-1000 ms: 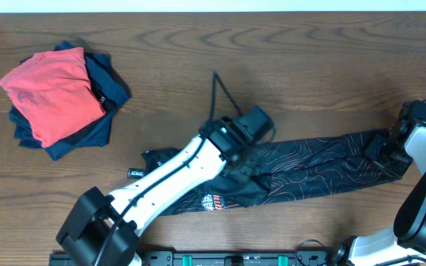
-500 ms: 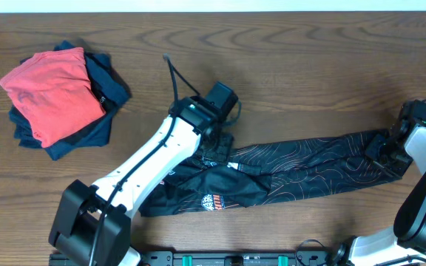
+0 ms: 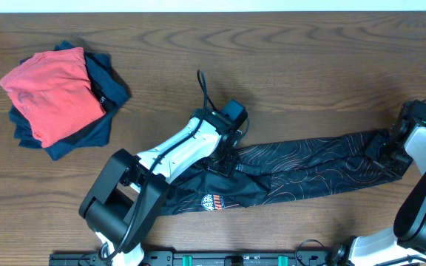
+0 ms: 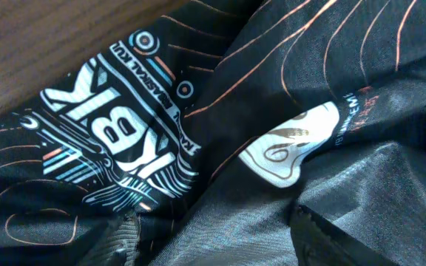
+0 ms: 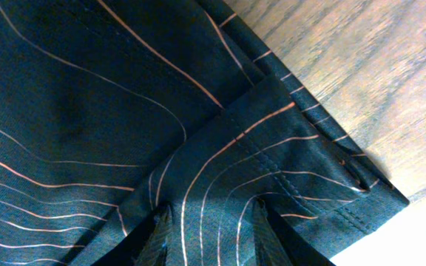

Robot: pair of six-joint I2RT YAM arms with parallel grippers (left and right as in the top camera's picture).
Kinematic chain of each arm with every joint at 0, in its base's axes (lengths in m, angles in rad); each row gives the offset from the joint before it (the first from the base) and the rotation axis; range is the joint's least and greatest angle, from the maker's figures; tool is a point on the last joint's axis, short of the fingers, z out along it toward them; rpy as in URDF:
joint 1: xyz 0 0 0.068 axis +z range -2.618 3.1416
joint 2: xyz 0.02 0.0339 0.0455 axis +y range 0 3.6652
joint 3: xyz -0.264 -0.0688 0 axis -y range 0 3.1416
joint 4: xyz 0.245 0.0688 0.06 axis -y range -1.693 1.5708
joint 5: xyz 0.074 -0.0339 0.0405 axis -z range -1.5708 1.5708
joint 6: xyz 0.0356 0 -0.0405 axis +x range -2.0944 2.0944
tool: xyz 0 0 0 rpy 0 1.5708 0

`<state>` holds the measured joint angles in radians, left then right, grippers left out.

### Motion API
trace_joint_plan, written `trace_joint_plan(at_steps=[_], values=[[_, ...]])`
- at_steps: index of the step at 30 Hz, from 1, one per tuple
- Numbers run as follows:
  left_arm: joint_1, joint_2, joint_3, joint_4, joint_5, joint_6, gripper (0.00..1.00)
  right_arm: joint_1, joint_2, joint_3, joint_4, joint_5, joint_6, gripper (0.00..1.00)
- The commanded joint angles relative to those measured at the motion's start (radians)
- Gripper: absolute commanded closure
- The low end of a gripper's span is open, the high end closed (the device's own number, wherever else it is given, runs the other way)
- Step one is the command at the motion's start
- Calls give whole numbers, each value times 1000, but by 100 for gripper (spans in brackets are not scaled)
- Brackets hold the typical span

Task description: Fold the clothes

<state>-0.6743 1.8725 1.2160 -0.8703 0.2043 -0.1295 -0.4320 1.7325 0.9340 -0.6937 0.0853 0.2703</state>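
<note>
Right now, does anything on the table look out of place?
The black jersey lies stretched into a long band and bunched up near the left claw, not flat. The red and navy pile sits stacked, apart from it.

Over on the far left of the wooden table (image 3: 309, 66) there's a little stack of folded clothes. A plain red garment (image 3: 52, 94) sits on top, kinda rumpled, not exactly squared up. Under it are navy garments (image 3: 103, 117), sticking out along the right side and the near edge, with a tiny pale tag showing on one. The tabletop is dark brown with a fine, mostly straight grain. A pale strip (image 3: 213, 4) runs along the far edge, and a black rail (image 3: 220, 258) with green bits along the near edge.
</note>
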Motion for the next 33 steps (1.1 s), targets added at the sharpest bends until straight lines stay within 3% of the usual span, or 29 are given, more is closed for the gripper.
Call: trace_joint_plan(at_steps=[1, 2, 3, 13, 21, 26, 33], values=[[0, -2, -3, 5, 5, 26, 49, -6, 35, -33, -3, -7, -5, 65], [1, -2, -3, 7, 5, 26, 62, -6, 35, -33, -3, -7, -5, 65], [0, -2, -3, 9, 5, 26, 69, -6, 35, -33, -3, -7, -5, 65], [2, -12, 1, -13, -52, 19, 94, -6, 35, -33, -3, -7, -5, 65], [63, -60, 2, -5, -217, -131, 94, -6, 35, -33, -3, -7, -5, 65], [122, -63, 2, -17, -212, -211, 94, -6, 35, -33, -3, -7, -5, 65], [114, -63, 2, -76, -186, -213, 94, -6, 35, -33, -3, -7, -5, 65]])
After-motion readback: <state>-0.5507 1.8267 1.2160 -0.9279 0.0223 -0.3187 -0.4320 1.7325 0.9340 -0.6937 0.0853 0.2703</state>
